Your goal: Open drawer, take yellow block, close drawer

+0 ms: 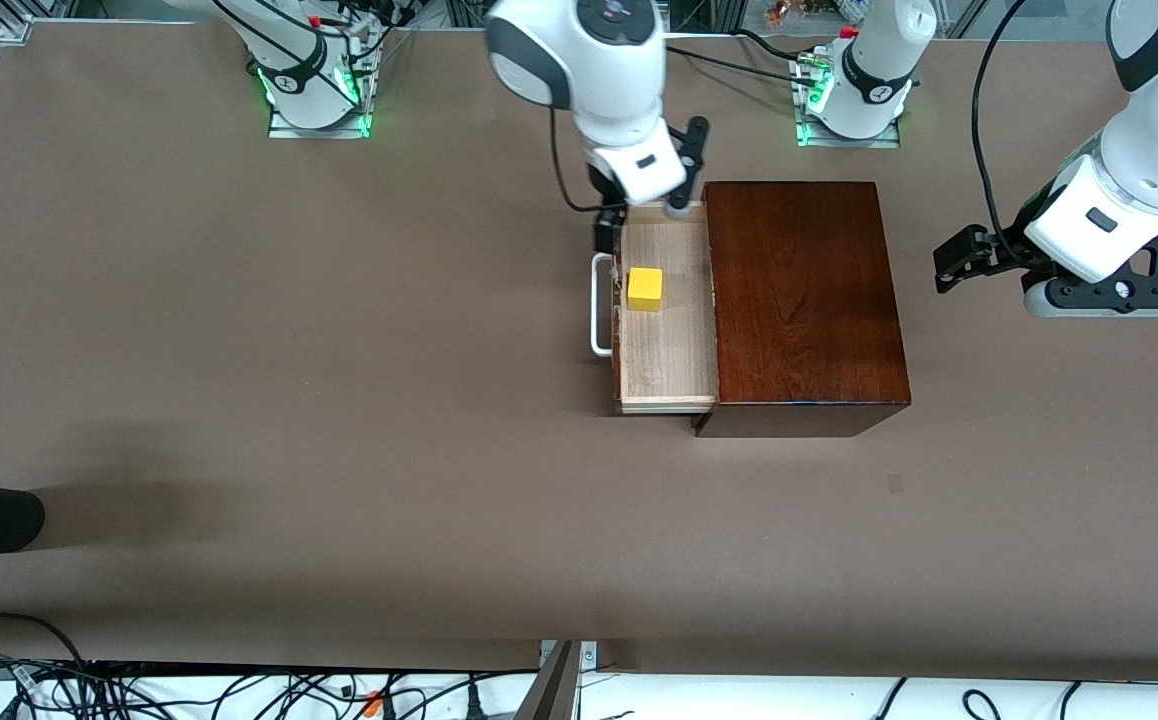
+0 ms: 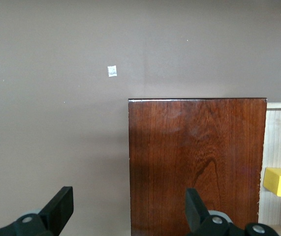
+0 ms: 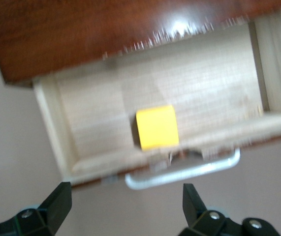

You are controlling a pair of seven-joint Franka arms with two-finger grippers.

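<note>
I see pale wood drawer (image 1: 667, 310) pulled out of glossy mahogany box (image 1: 801, 300): opening done. Small yellow block (image 1: 645, 289) sits inside, near white handle (image 1: 599, 305), untaken. Right gripper (image 3: 125, 206) spread, empty, above drawer. Left gripper (image 2: 128, 209) spread, empty, waits beside box. Grab, closing remain.

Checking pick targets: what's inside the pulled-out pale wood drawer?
One small yellow cube on the pale wood drawer floor, near the white bar handle. The part inside the dark mahogany box is hidden.
</note>
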